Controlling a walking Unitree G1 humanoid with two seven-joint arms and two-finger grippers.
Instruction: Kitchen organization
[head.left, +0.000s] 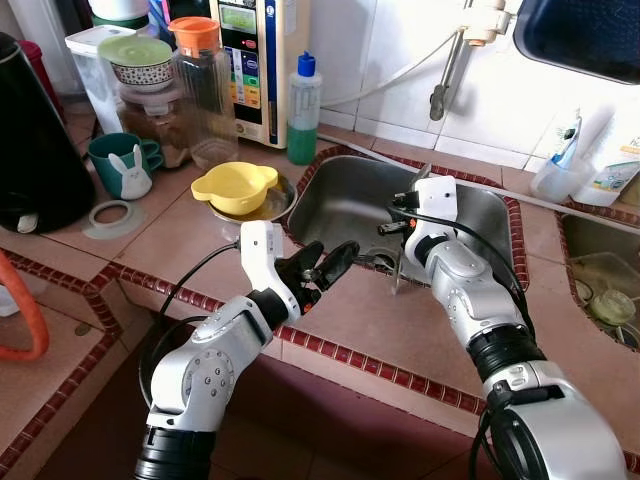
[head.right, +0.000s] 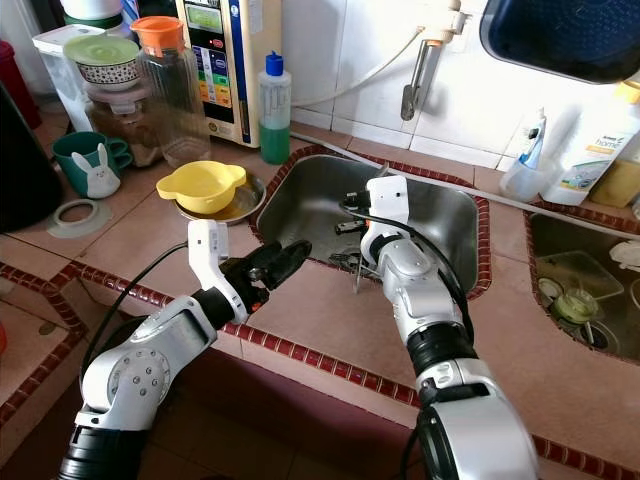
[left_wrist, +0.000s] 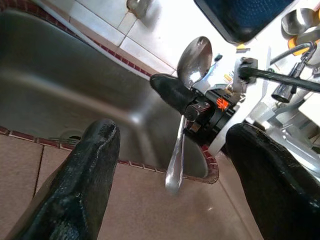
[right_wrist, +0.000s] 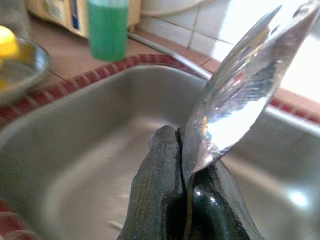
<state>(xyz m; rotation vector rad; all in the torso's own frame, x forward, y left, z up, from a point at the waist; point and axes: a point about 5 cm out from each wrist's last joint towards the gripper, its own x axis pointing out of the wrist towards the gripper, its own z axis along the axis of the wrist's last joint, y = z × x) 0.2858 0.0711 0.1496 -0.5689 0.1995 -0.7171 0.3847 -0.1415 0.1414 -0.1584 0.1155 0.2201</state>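
Note:
A metal spoon (head.left: 399, 268) stands upright at the near rim of the steel sink (head.left: 345, 195), bowl end up and handle tip down by the tiled counter edge. My right gripper (head.left: 393, 228) is shut on the spoon (right_wrist: 235, 100) near its neck; the dark fingers (right_wrist: 157, 195) pinch it from both sides. My left gripper (head.left: 325, 263) is open just left of the spoon, above the counter, pointing at it. In the left wrist view the spoon (left_wrist: 176, 150) hangs between and beyond the spread fingers (left_wrist: 85, 185), apart from them.
A yellow bowl (head.left: 235, 185) rests on a metal plate left of the sink. Behind stand a green soap bottle (head.left: 303, 110), an orange-lidded jar (head.left: 200, 80), a teal mug (head.left: 120, 160) and a black kettle (head.left: 30, 140). A second sink (head.left: 600, 285) lies at right.

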